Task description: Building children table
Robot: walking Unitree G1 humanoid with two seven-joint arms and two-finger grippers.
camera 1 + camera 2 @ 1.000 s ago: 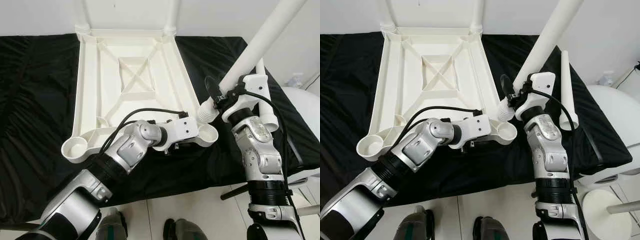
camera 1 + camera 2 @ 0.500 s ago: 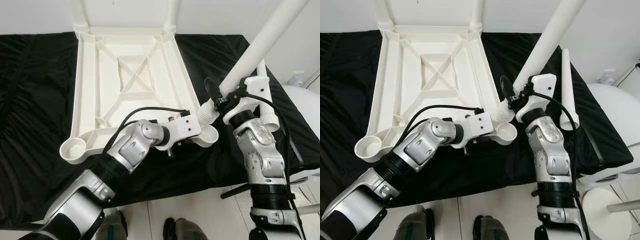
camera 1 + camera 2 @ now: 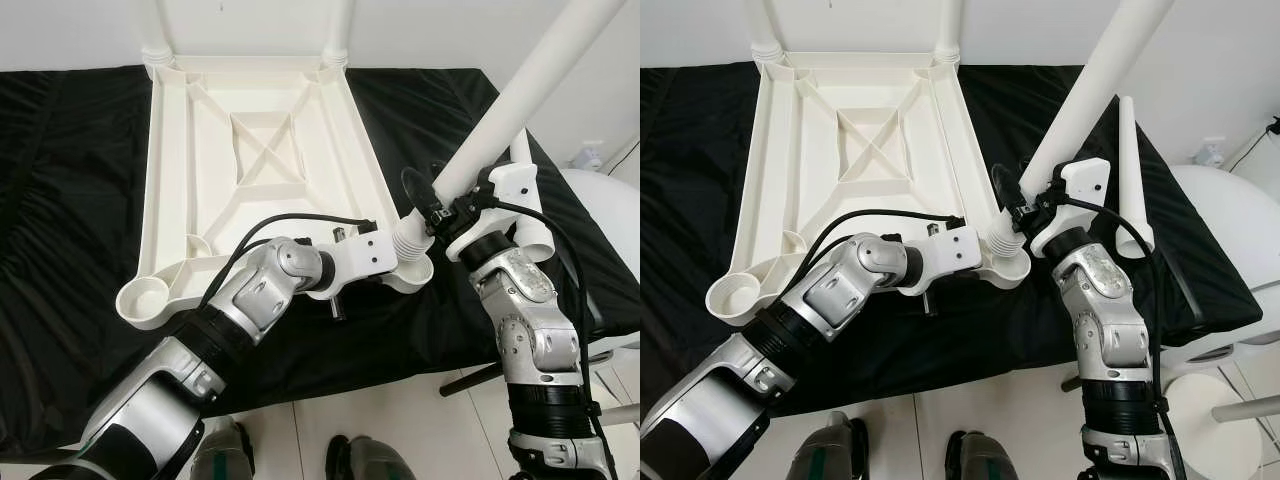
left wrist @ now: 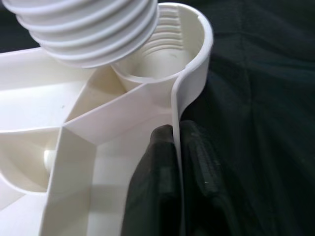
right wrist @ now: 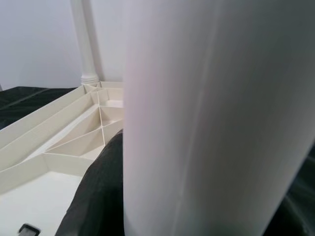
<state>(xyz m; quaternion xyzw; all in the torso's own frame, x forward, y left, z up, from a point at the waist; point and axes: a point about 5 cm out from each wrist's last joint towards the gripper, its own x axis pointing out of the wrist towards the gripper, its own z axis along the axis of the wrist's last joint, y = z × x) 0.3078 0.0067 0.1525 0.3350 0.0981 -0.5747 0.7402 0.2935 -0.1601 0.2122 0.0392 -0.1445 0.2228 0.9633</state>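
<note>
Two legs stand screwed at the 12 o'clock corners of the upturned white ribbed plastic tabletop point(image 3: 250, 170); the left end effector point(image 4: 174, 162) pinches its rim while the right end effector point(image 3: 440, 212), clamped on the long white plastic leg point(image 3: 510, 110), brings its threaded tip to the 4 o'clock socket point(image 4: 170, 49), with a fourth white tapered leg point(image 3: 1127, 170) lying unused on the black-draped desk point(image 3: 80, 250).

The upturned table top point(image 3: 250, 150) looks like moulded white plastic, smooth with a soft sheen along its ribs. The leg point(image 3: 505, 105) is the same white plastic, matt and even, with ridged threads at its end, and the corner socket point(image 4: 167, 46) shows matching grooves inside. The cloth point(image 3: 70, 270) beneath is black fabric, dull and creased into folds. The arms are brushed silver metal with glossy highlights; the left gripper's point(image 4: 174, 169) fingers point(image 4: 152, 187) are matt black, faintly textured. The floor point(image 3: 400, 420) is pale glossy tile
</note>
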